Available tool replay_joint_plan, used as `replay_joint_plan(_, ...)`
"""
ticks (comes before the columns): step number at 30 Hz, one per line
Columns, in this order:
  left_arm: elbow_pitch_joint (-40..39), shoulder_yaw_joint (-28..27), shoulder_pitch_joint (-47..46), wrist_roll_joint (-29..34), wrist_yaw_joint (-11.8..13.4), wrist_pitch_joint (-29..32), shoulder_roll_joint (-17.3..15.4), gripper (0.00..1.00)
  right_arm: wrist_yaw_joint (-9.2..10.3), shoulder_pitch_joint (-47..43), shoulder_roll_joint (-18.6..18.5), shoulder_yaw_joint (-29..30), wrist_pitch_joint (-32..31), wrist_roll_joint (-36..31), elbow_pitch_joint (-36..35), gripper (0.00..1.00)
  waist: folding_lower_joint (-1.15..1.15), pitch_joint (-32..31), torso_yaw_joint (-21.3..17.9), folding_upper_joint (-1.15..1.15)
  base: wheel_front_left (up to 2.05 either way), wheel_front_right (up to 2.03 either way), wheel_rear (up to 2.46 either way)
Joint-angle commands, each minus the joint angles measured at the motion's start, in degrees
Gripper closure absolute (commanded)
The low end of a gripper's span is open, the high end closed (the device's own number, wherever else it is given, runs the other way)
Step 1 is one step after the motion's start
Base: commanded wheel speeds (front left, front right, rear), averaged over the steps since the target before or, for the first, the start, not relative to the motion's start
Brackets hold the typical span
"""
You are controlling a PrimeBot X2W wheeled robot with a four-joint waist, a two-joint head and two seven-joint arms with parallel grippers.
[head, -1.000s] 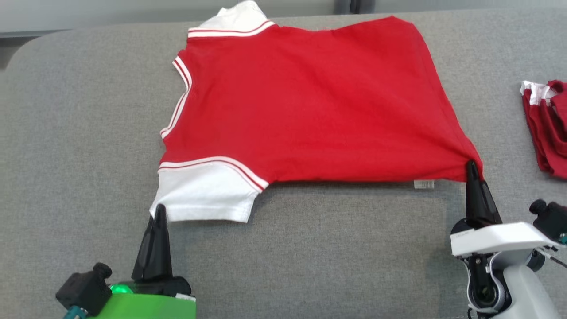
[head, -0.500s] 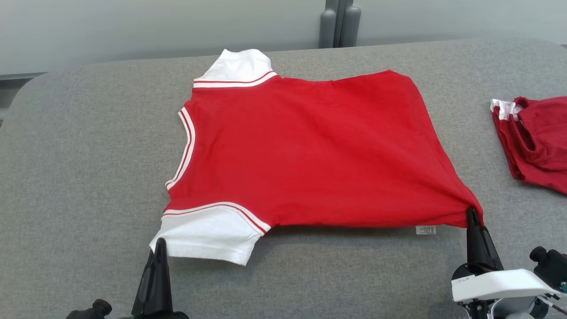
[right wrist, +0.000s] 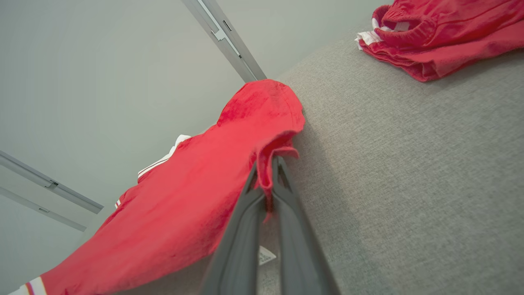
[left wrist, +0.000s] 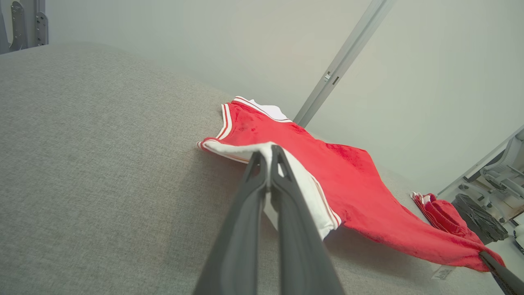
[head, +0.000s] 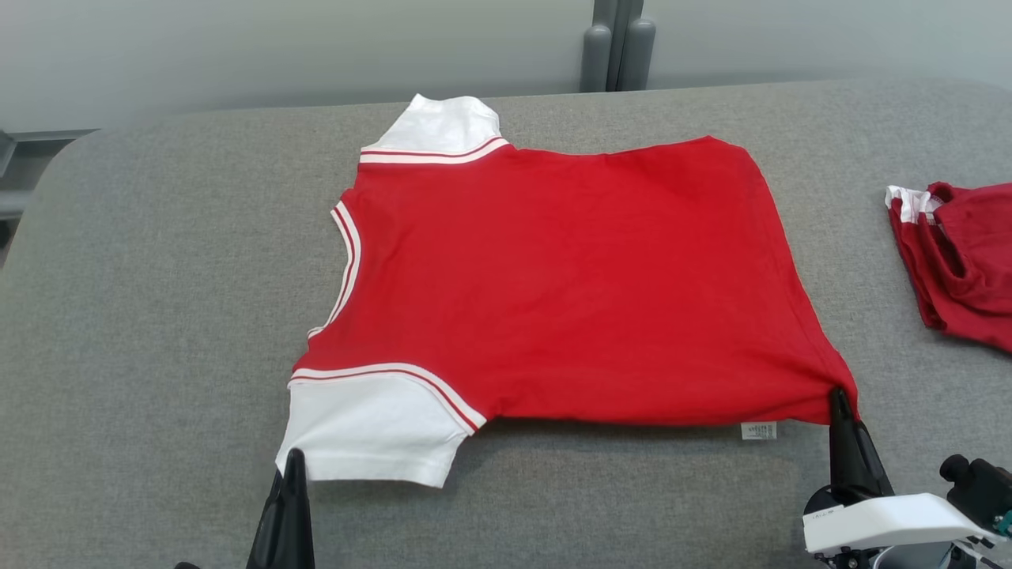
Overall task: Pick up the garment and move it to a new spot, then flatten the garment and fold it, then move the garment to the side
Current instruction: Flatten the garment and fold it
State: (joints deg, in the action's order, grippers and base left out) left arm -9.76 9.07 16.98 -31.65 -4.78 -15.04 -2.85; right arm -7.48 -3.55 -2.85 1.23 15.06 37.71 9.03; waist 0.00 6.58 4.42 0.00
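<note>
The garment (head: 553, 284) is a red shirt with white sleeves and white-striped trim, spread across the grey table (head: 158, 300). My left gripper (head: 294, 454) is shut on the near white sleeve's hem; the left wrist view shows that white cloth (left wrist: 245, 149) pinched at the fingertips of the left gripper (left wrist: 268, 153). My right gripper (head: 836, 395) is shut on the shirt's near right bottom corner, seen bunched between the tips of the right gripper (right wrist: 266, 164) in the right wrist view. The near edge of the garment (right wrist: 184, 196) hangs lifted a little off the table, with a shadow beneath.
A second red garment (head: 961, 261), crumpled with white trim, lies at the table's right edge, also as the red heap (right wrist: 434, 37). A small white label (head: 759, 431) hangs under the shirt's near hem. A grey post (head: 618, 47) stands behind the table against a pale wall.
The head camera has tilted up, so the far table edge and wall now show. Both grippers keep their hold on the sleeve and corner; the shirt looks about as stretched out as before.
</note>
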Motion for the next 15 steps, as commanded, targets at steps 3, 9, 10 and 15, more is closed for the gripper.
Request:
replay_joint_plan(3, 1.5, -1.0, -0.3, -0.5, -0.8, -0.1, -0.1, 1.0, -0.02, -0.7, -0.1, -0.3, 0.2, 0.5, 0.5, 1.0, 0.0, -1.1, 0.2, 0.0, 0.0, 0.0, 0.0)
replay_joint_plan(9, 4.2, -2.8, -1.8, -0.9, -2.0, -0.1, -0.1, 1.0, -0.02, -1.2, -0.1, -0.5, 0.2, 0.7, 0.7, 1.0, 0.0, -3.7, -0.3, 0.0, 0.0, 0.0, 0.0)
replay_joint_plan(10, 4.6, -3.0, -1.9, -1.0, -2.2, -0.1, -0.1, 1.0, -0.02, -1.3, -0.1, -0.6, 0.2, 0.7, 0.6, 1.0, 0.0, -4.1, -0.4, 0.0, 0.0, 0.0, 0.0)
replay_joint_plan(15, 7.8, -5.0, -3.4, -1.0, -2.7, -0.1, -0.1, 1.0, -0.02, -2.4, -0.2, -1.2, 0.2, 1.0, 0.1, 1.0, 0.0, -5.6, -0.9, 0.0, 0.0, 0.0, 0.0)
